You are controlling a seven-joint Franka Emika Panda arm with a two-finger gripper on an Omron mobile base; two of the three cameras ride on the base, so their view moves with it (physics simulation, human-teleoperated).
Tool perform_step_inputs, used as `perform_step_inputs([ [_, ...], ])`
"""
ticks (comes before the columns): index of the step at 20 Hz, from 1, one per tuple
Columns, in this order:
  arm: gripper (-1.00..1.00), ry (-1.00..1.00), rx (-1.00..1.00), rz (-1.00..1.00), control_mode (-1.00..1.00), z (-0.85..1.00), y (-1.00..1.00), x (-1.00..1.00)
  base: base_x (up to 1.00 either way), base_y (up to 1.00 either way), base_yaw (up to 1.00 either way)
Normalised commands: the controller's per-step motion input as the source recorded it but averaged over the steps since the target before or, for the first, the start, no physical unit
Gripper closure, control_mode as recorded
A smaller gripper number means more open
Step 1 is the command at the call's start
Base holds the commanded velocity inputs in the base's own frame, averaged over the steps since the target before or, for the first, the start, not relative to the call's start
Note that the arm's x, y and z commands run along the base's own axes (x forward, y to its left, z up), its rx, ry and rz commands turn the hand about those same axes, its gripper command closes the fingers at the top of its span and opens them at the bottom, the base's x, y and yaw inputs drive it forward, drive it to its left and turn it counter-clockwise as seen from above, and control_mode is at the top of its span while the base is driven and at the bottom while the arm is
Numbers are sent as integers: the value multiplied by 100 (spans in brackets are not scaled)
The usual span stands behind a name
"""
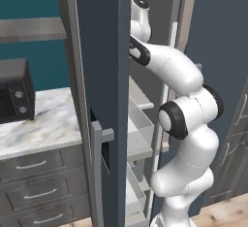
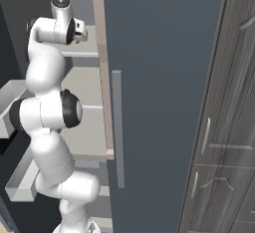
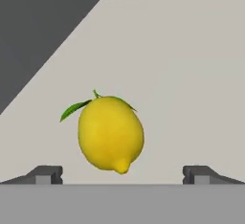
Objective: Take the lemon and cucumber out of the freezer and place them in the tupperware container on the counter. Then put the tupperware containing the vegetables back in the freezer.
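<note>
The lemon (image 3: 111,134), bright yellow with a small green leaf, lies on a light grey freezer shelf (image 3: 191,74) close in front of the hand camera. My gripper (image 3: 122,175) is open, its two dark fingertips (image 3: 45,174) wide apart just short of the lemon, one on each side. The arm reaches up into the open freezer (image 1: 104,75) between the dark grey-blue door and the shelves. The marbled counter (image 1: 48,119) stands to the left. The cucumber and the tupperware container are out of view.
The open freezer door (image 1: 101,124) with its grey handle (image 1: 97,163) stands left of the arm. Clear drawers (image 1: 138,119) sit below the shelf. A black microwave (image 1: 14,92) rests on the counter. Dark cabinets (image 2: 219,127) stand to the right.
</note>
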Motion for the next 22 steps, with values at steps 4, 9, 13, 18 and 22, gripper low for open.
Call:
perform_step_inputs([
  [4, -100, 0, -1, 0, -100, -14, 7, 39, 0, 0, 0],
  [9, -100, 0, 0, 1, -100, -11, 19, 26, 0, 0, 0],
  [13, 100, 0, 0, 0, -100, -16, 18, 5, 0, 0, 0],
  [18, 100, 0, 0, 0, -100, -5, 0, -6, 0, 0, 0],
  [22, 100, -14, 0, 0, -100, 0, -5, -44, 0, 0, 0],
])
